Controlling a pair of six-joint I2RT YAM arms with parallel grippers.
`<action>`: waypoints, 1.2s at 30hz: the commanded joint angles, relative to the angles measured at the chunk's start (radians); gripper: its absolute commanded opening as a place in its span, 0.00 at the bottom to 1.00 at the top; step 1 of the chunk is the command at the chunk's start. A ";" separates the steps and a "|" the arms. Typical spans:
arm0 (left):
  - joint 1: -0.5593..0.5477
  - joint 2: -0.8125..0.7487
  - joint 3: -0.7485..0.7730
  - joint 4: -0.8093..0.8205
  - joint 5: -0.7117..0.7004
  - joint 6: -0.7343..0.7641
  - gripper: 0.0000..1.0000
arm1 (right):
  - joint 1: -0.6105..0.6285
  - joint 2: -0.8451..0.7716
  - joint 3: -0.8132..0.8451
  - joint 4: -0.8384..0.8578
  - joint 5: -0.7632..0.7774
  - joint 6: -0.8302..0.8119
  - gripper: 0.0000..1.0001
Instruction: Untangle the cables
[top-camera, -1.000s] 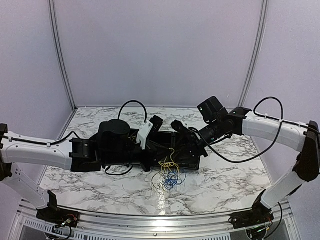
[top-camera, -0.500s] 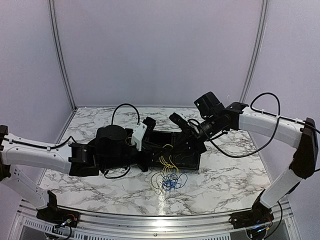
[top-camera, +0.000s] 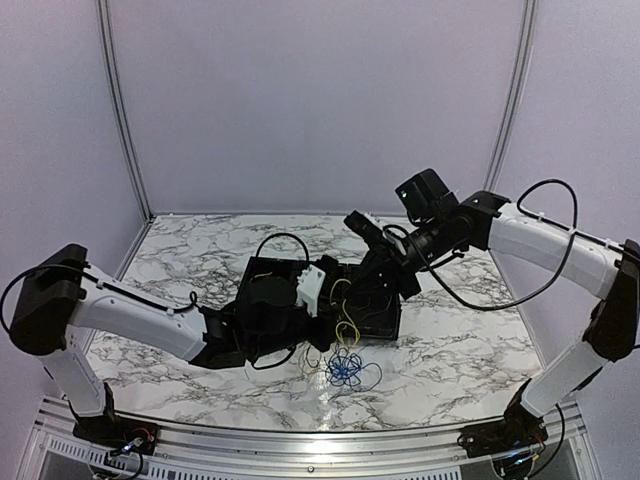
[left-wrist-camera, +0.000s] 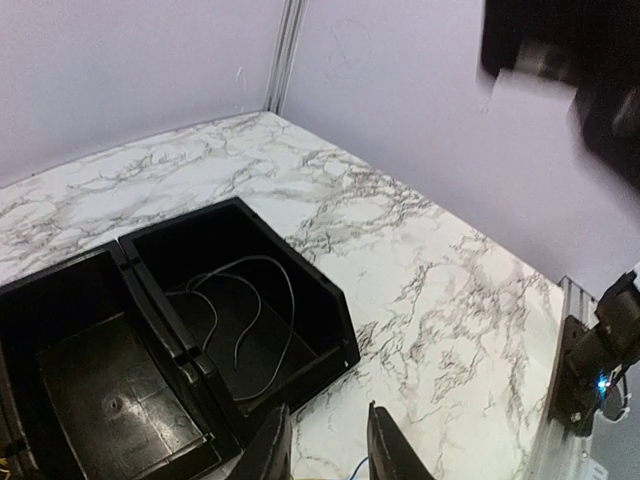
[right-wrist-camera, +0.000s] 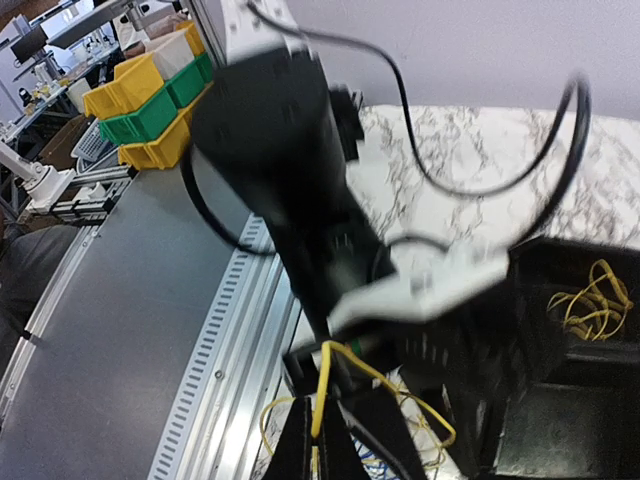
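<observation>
The cables are thin yellow and blue wires. The blue tangle lies on the table in front of the black tray. Yellow strands rise from it toward the tray. My right gripper is shut on a yellow wire that loops up past the left gripper. In the top view the right gripper hangs over the tray's front. My left gripper is open with nothing between its jaws, well above the table by the tray corner; a bit of blue wire shows below it.
The tray has three compartments; one holds a thin dark wire, another a bundle of yellow wires. The left arm crosses over the table's left half. The metal rail marks the near edge.
The left arm has swung in and turned toward the tray's front, beside the tangle. The right gripper has risen a little with yellow wire, and the blue tangle sits more bunched on the table.
</observation>
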 joint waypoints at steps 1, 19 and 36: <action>-0.003 0.127 0.003 0.172 0.013 -0.088 0.26 | -0.007 -0.051 0.203 -0.115 0.001 -0.063 0.00; -0.041 0.286 -0.208 0.394 0.087 -0.244 0.11 | -0.217 -0.154 0.669 -0.064 -0.150 0.092 0.00; -0.058 -0.049 -0.364 0.412 0.000 -0.200 0.31 | -0.229 -0.365 0.001 0.210 0.103 0.076 0.00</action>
